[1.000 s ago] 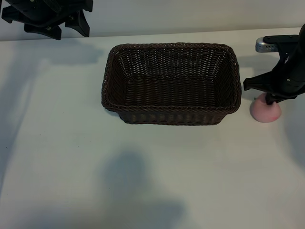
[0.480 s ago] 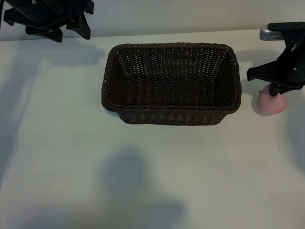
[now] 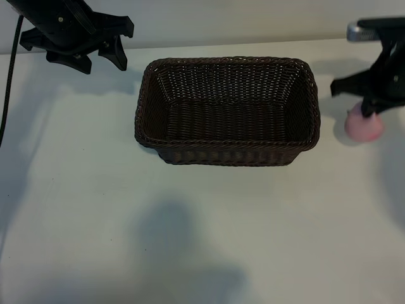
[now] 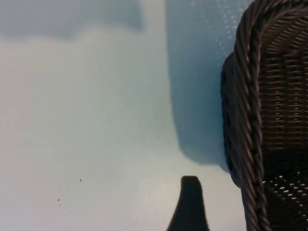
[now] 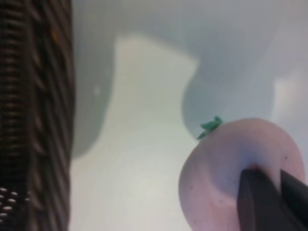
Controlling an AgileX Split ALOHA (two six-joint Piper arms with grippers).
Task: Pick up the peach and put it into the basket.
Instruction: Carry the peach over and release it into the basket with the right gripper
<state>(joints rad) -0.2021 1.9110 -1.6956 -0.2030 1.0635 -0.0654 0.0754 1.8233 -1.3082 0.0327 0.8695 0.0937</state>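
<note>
- Right claw (image 3: pixel 372 113) is pinched narrow on the peach (image 3: pixel 364 126), holding it above the counter (image 3: pixel 190 221) just beside the basket (image 3: pixel 228 155).
- Left claw (image 3: pixel 95 57) hangs spread wide near the basket's other side.
- The basket holds nothing.

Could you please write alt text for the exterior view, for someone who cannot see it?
The right gripper, at the table's right edge, is shut on a pink peach beside the empty dark wicker basket at the centre of the white table. The left gripper hangs open at the far left corner.
</note>
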